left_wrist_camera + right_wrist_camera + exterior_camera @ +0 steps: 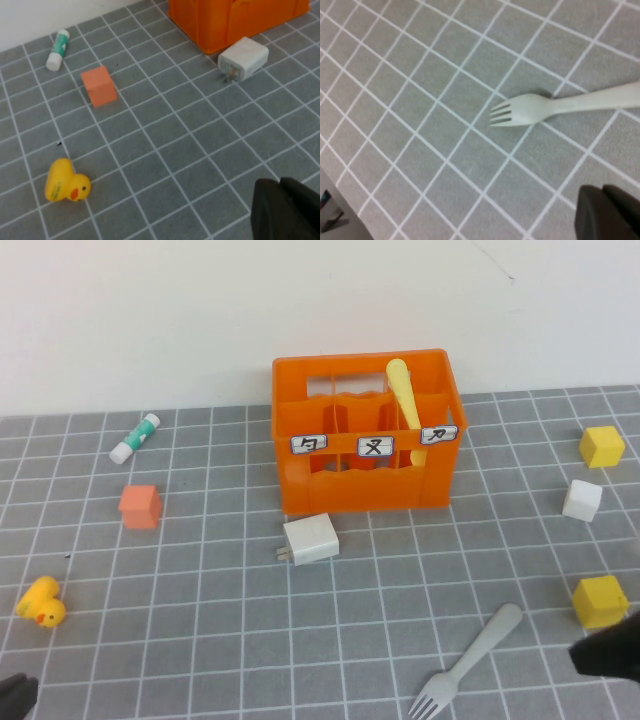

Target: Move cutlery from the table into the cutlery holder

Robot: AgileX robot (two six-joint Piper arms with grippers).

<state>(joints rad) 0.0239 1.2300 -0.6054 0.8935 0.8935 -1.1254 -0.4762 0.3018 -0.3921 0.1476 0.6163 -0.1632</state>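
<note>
The orange cutlery holder (360, 475) stands at the middle back of the table (220, 630); its corner shows in the left wrist view (235, 20). The pale yellow knife (402, 392) stands tilted in its right compartment. The grey fork (470, 658) lies flat at the front right, tines toward the front edge; it also shows in the right wrist view (555, 106). My right gripper (604, 651) is shut and empty, just right of the fork, apart from it (601, 189). My left gripper (16, 696) is shut and empty at the front left corner (278, 183).
A white charger (310, 539) lies in front of the holder. On the left are a green-and-white tube (135, 438), a small orange cube (140, 506) and a yellow duck (42, 603). On the right are two yellow cubes (601, 446) (599, 600) and a white cube (582, 499).
</note>
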